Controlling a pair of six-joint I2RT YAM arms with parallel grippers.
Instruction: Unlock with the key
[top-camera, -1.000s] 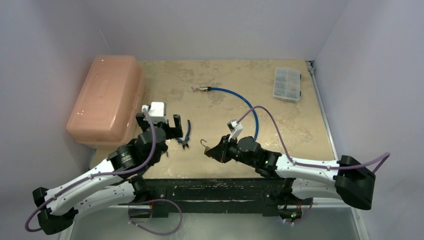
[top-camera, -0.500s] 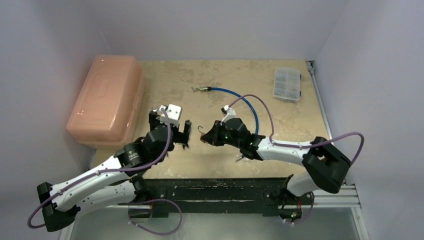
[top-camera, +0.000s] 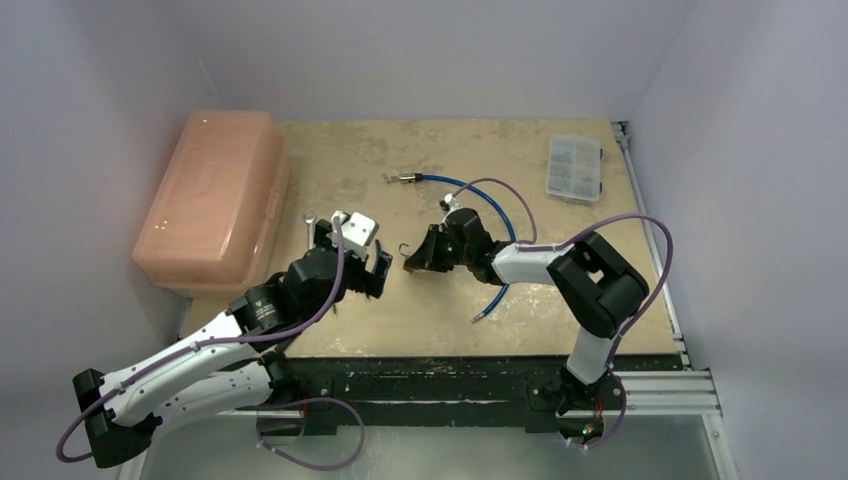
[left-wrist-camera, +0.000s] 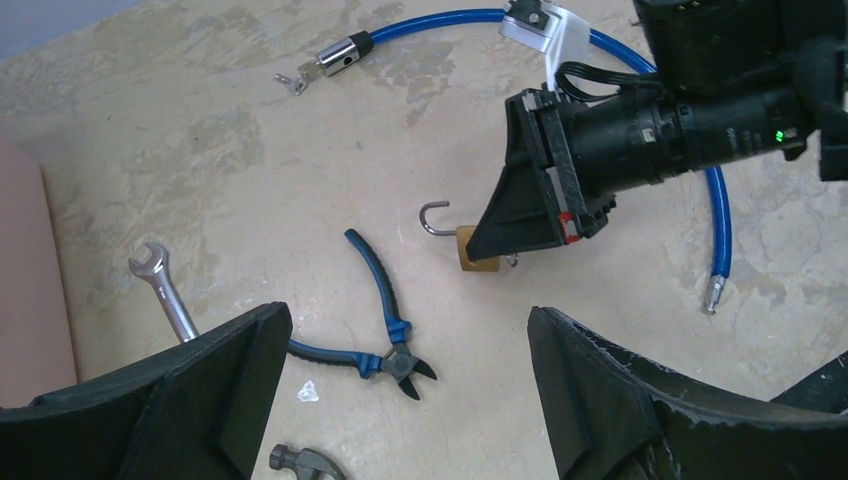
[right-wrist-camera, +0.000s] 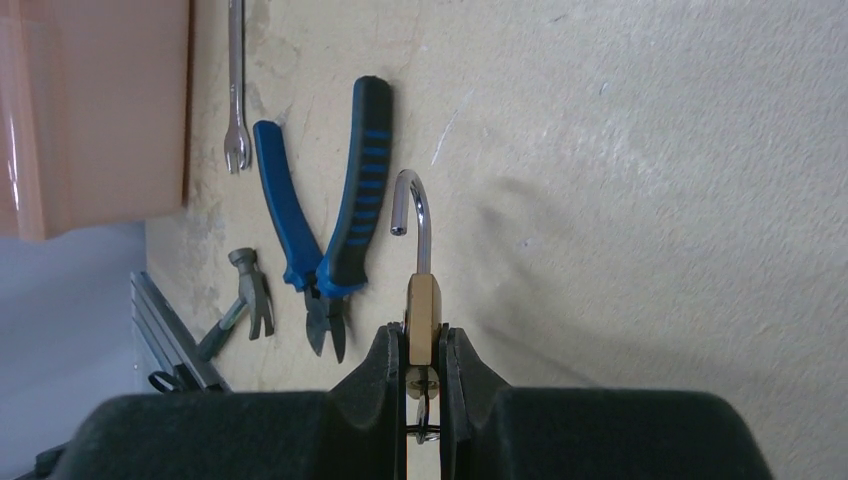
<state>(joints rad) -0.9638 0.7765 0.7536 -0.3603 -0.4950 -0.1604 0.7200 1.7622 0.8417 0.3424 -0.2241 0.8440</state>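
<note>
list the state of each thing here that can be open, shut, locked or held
padlock, shackle sprung open, gripped by its body
key, appears stuck in the padlock's underside, mostly hidden
right claw, shut on the padlock
left claw, wide open, empty
pliers, handles spread, lying loose
cable lock, ends apart, unfastened
pink box, lid down

The padlock (right-wrist-camera: 422, 318) is brass with a silver shackle (right-wrist-camera: 418, 215), pliers (right-wrist-camera: 322, 278) blue-and-black, cable (left-wrist-camera: 723, 215) blue, box (top-camera: 210, 195) salmon.
</note>
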